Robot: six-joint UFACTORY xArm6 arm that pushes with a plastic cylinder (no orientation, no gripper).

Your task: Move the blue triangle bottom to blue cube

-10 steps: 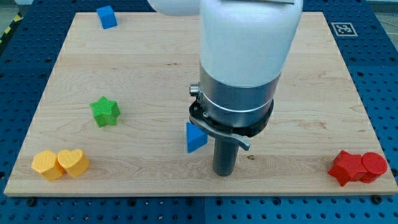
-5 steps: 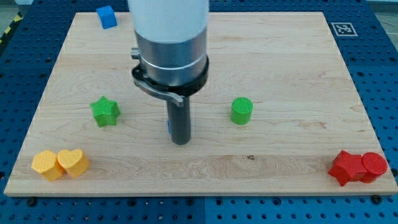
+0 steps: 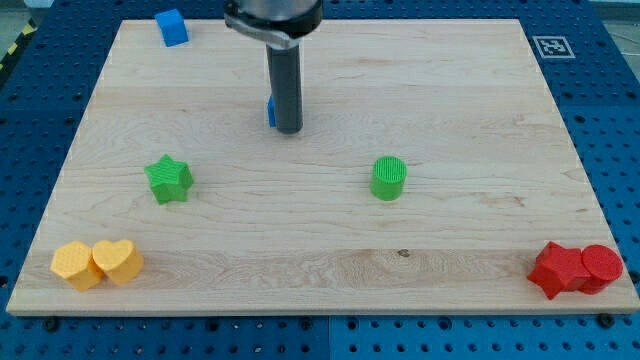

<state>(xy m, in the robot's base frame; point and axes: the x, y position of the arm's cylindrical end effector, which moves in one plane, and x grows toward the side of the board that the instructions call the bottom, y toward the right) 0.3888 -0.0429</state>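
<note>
We find no readable words, numbers or brand names anywhere in the camera view. The only sign is a small black-and-white square marker (image 3: 549,46), a coded pattern like a fiducial tag, fixed at the tabletop's (image 3: 480,130) corner at the view's top right; its pattern holds no letters or digits we can make out. A strip of yellow-and-black hazard striping (image 3: 14,45) shows at the view's top left edge, also without text. The blocks carry no labels or markings we can read.
</note>
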